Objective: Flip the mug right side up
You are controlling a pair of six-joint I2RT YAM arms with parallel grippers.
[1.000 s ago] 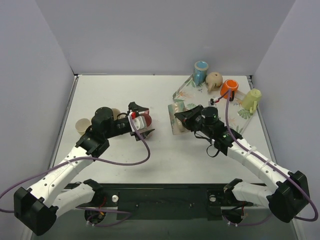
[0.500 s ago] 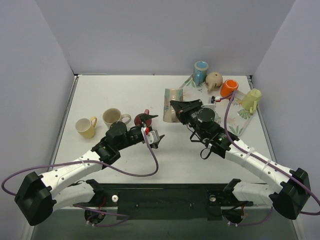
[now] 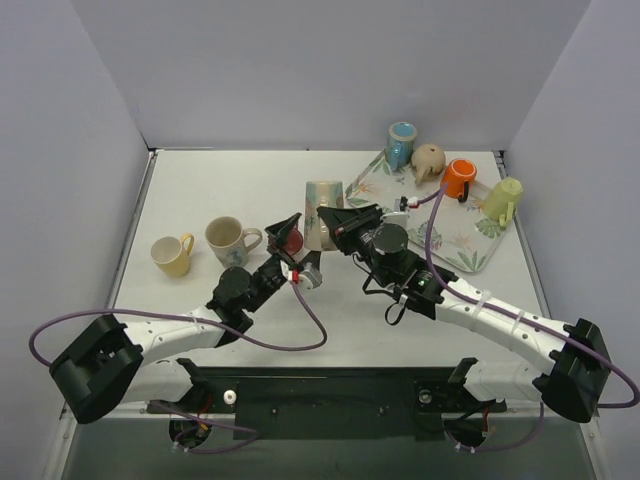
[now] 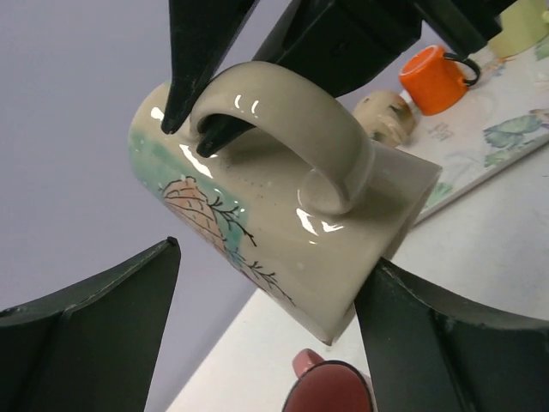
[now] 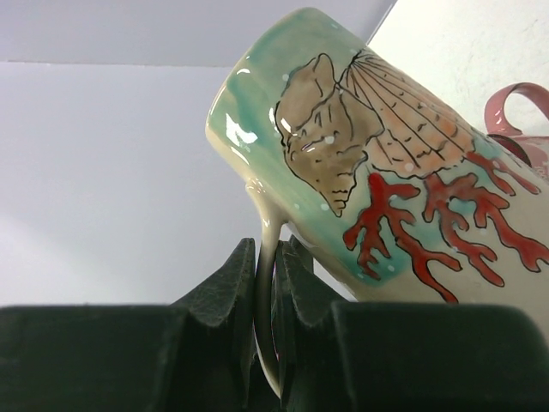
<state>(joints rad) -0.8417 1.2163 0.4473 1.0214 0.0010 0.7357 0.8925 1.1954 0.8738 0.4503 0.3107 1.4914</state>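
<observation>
A cream mug with a seashell and red coral print (image 3: 322, 208) hangs above the table, tilted, base up and mouth facing down. My right gripper (image 3: 340, 215) is shut on its handle (image 5: 268, 283), pinched between both fingers. The mug fills the right wrist view (image 5: 395, 189) and the left wrist view (image 4: 283, 232). My left gripper (image 3: 298, 248) is open, just below and to the left of the mug, its fingers (image 4: 94, 335) spread wide on either side of the mug's lower end without touching it.
A maroon mug (image 3: 284, 238) stands on the table beside the left gripper. A cream mug (image 3: 226, 236) and a yellow mug (image 3: 172, 253) stand at the left. A floral tray (image 3: 470, 250) at the back right holds blue (image 3: 402, 143), beige (image 3: 428, 160), orange (image 3: 458, 178) and pale green (image 3: 503, 198) mugs.
My right gripper has carried the seashell mug leftward and towards the back, turning it. My left arm has swung right and now points at the mug.
</observation>
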